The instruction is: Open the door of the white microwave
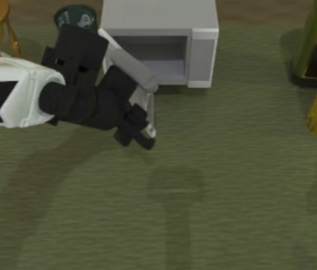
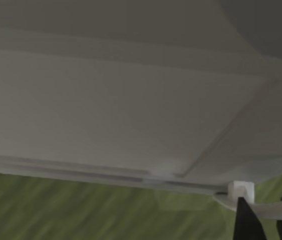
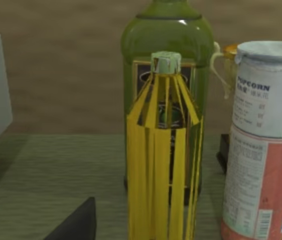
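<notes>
Left gripper [image 1: 141, 132] sits at the free edge of the door [image 1: 129, 63], fingers seemingly clamped on its handle [image 1: 149, 130]. The door swings wide from the white microwave [image 1: 161, 42] at the table's back. Stiff, light, hinged panel; the handle's the grip point.

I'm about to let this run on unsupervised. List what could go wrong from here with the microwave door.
1. The left end effector grips only the outer edge of the door; it may slip off as the swing widens.
2. The green cup stands close beside the white microwave, behind the left arm; a wider swing might knock it.
</notes>
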Available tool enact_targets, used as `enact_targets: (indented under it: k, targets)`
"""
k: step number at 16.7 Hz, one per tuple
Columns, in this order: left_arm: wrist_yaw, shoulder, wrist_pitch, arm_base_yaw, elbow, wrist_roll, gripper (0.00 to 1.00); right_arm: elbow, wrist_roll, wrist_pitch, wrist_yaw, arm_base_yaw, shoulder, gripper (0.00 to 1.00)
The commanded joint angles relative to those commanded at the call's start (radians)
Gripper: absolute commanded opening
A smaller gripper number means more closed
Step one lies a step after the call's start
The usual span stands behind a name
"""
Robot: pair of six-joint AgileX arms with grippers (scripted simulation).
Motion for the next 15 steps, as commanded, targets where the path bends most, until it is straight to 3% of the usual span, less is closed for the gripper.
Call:
enact_targets:
  k: [5, 15]
  targets:
    - [0.000, 0.000, 0.000, 0.000, 0.000, 0.000, 0.00, 0.000, 0.000, 0.000, 0.000, 0.000, 0.000, 1.00]
    - [0.055, -0.010, -0.026, 0.033, -0.008, 0.076, 0.00, 0.000, 0.000, 0.000, 0.000, 0.000, 0.000, 1.00]
